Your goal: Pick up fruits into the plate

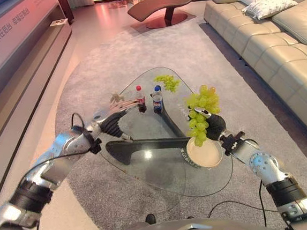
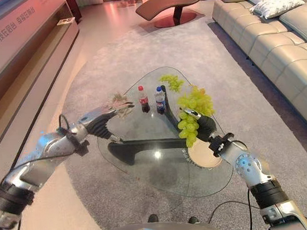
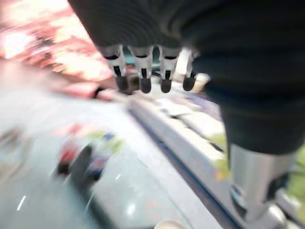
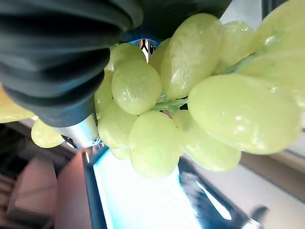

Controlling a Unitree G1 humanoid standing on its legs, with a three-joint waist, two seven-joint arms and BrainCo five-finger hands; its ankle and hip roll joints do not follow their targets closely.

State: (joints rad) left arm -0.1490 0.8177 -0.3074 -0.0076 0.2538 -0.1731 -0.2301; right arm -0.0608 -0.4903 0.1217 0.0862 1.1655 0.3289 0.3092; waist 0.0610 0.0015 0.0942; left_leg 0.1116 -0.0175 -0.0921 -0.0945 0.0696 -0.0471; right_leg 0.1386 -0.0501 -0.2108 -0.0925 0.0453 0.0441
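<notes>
Right hand (image 1: 214, 126) is clamped on a bunch of green grapes (image 1: 199, 116), held up in the air right of centre in the head views. Right wrist view has the grapes pressed against the dark cover, stem threading between berries; the fingers themselves are mostly hidden, so I can't judge how much of the stem is actually caught. Bunch hangs down past the hand, its lowest berries high above the desk and short of the plate (image 1: 203, 153), which sits on the glass desk (image 1: 147, 169) at lower centre.

Risks as I read them:
- Grip looks to be on berries more than stem. Berries could tear off and roll across the glass onto the carpet.
- Bunch is held high up, not yet over the plate. Let go now and it may tip the plate or spill half out.
- Plate sits near the desk edge, so a hard set-down could shove it off.

Left hand (image 1: 119, 103) hovers over the left part of the desk, fingers straight and spread, holding nothing. It's well above and short of two small bottles (image 1: 148, 98); a careless sweep lower down would knock them over.

A second grape bunch (image 1: 168, 82) lies at the desk's far end, upper centre, not yet collected.
</notes>
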